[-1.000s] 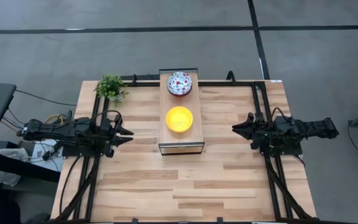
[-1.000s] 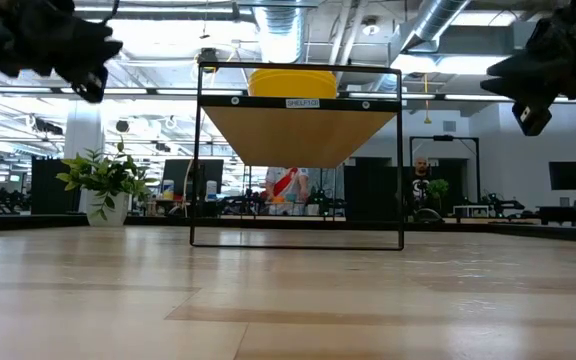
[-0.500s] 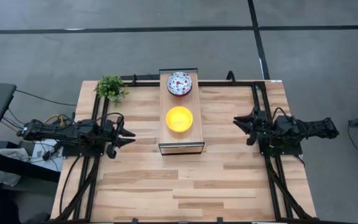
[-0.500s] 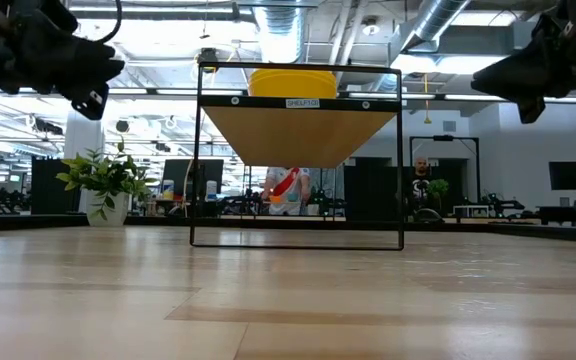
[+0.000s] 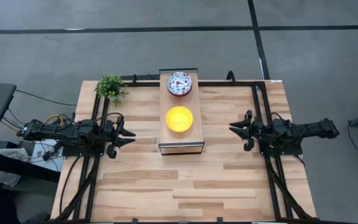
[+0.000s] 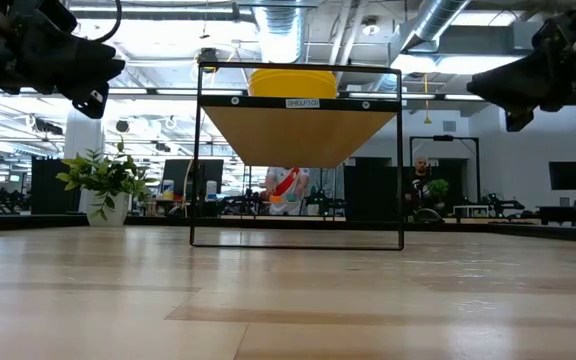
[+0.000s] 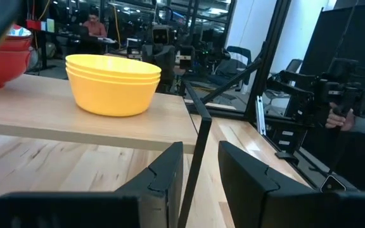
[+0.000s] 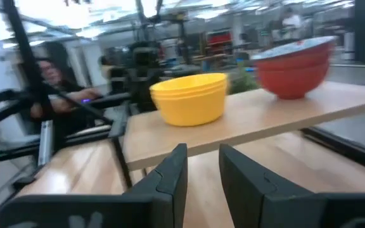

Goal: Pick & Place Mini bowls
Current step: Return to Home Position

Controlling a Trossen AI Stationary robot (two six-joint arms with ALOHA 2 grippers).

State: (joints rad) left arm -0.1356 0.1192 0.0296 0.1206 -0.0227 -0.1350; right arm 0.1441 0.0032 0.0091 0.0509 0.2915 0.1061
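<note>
A stack of plain yellow mini bowls (image 5: 179, 119) rests base down on a raised wooden shelf board (image 5: 180, 139) at the table's middle. It also shows in the wrist views (image 7: 113, 84) (image 8: 190, 98). Behind it on the same board sits a stack of floral mini bowls (image 5: 180, 83), red on the outside (image 8: 296, 66). My left gripper (image 5: 128, 135) hovers level to the left of the shelf, open, with nothing between its fingers (image 7: 163, 180). My right gripper (image 5: 234, 129) hovers level to the right of the shelf, open and empty as well (image 8: 203, 180).
The shelf stands on a thin black wire frame (image 6: 400, 160) with room beneath the board. A small potted plant (image 5: 110, 87) stands at the table's far left corner. Black rails (image 5: 257, 106) run along the table's sides. People show in the room beyond.
My right gripper has rolled about the line it points along, still level and pointing at the shelf. The bowls have stayed where they were.
</note>
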